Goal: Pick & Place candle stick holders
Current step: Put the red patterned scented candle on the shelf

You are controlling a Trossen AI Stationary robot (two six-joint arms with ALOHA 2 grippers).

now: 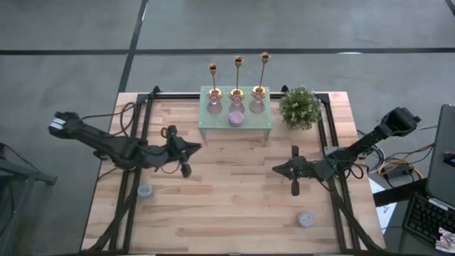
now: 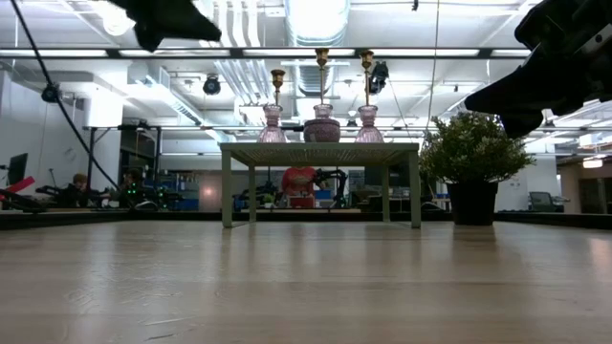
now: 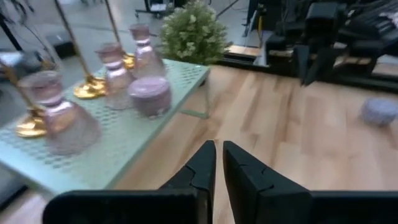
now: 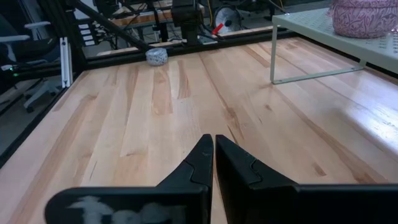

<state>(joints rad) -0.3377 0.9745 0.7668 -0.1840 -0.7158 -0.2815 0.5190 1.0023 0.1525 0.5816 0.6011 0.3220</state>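
The pale wooden plank tabletop (image 1: 234,199) carries a small pale-green perforated metal stand (image 1: 213,128) at its far edge, a bushy green potted plant (image 1: 299,107) just beside it, and two small grey round objects (image 1: 145,190) (image 1: 306,219) nearer the front.

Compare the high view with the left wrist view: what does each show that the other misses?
Only the high view shows all three gold candlesticks whole, from cups to bases, and the left tool and right tool above the wooden table. Only the left wrist view shows the left tool's shut fingers close up. Both show the green stand, the pink vases and the plant.
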